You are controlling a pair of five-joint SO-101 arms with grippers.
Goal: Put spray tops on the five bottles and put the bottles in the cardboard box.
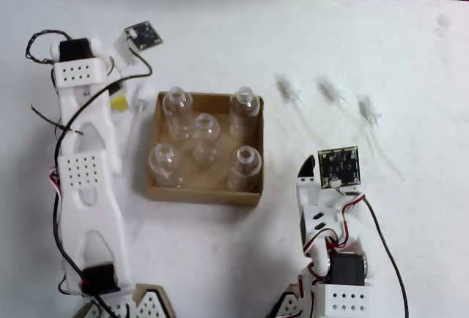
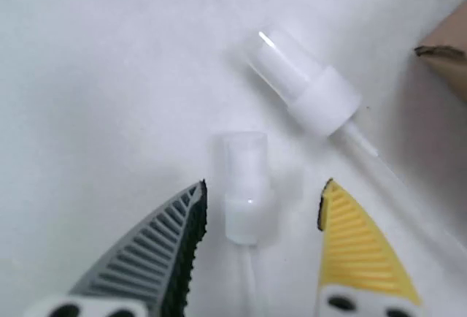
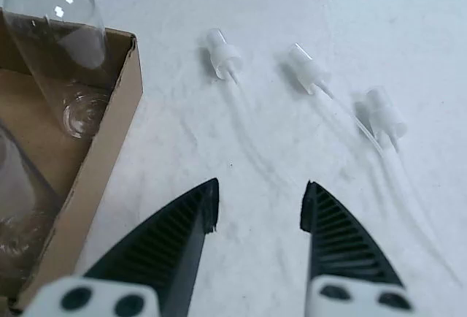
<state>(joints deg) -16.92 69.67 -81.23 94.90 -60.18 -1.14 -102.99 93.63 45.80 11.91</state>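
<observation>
Five clear bottles, such as one (image 1: pixel 205 129), stand uncapped inside the cardboard box (image 1: pixel 207 196). Left of the box, my left gripper (image 2: pixel 263 204) is open and straddles a white spray top (image 2: pixel 246 189) that lies on the table. A second spray top (image 2: pixel 303 83) lies just beyond it, and the box corner (image 2: pixel 446 54) is close by. My right gripper (image 3: pixel 259 211) is open and holds nothing; it hovers over the table right of the box (image 3: pixel 109 134). Three more spray tops (image 3: pixel 222 54) (image 3: pixel 308 69) (image 3: pixel 385 112) lie in a row ahead of it.
The table is covered in white cloth (image 1: pixel 308 32). My left arm (image 1: pixel 84 164) stretches along the box's left side, and the right arm's base (image 1: pixel 337 274) sits at the front edge. The three right-hand spray tops (image 1: pixel 330 91) trail long thin tubes.
</observation>
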